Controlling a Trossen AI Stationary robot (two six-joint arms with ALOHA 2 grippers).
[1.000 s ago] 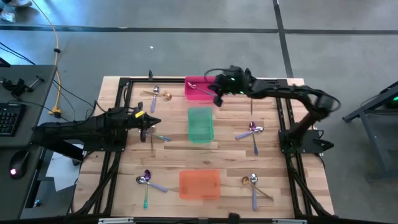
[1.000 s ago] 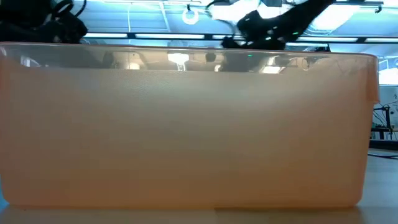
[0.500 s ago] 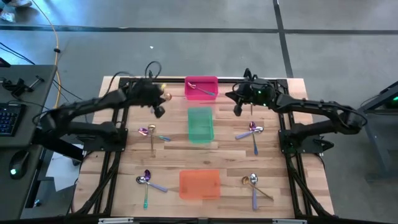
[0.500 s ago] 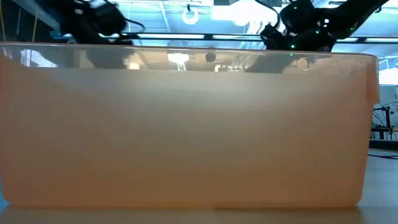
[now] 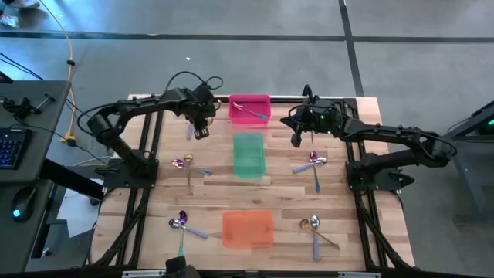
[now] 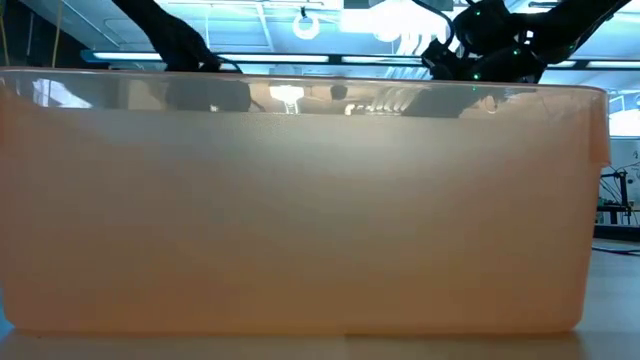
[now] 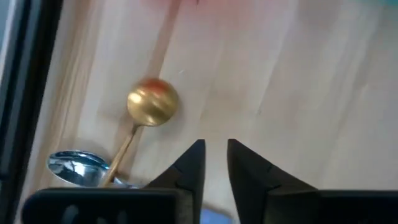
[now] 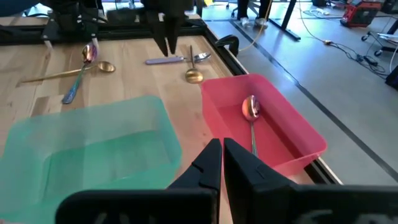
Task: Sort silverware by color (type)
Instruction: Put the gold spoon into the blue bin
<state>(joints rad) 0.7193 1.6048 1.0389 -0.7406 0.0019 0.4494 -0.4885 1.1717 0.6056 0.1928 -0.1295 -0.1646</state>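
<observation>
A: Where does the left gripper (image 5: 202, 130) stand, and why?
B: Over the far-left cluster of silverware, beside the pink bin (image 5: 263, 102). Its fingers (image 7: 189, 167) are slightly apart and hold nothing, poised near the gold spoon (image 7: 152, 102) and silver spoon (image 7: 78, 167), probably to pick one.

A: And the right gripper (image 5: 296, 140)?
B: Pressed together, empty, hovering just to the right of the pink bin and green bin (image 5: 248, 154). One spoon (image 8: 251, 109) already lies in the pink bin.

A: The remaining pieces?
B: Small mixed clusters lie on the table (image 5: 347, 247), around the orange bin (image 5: 248, 229), unsorted.
</observation>
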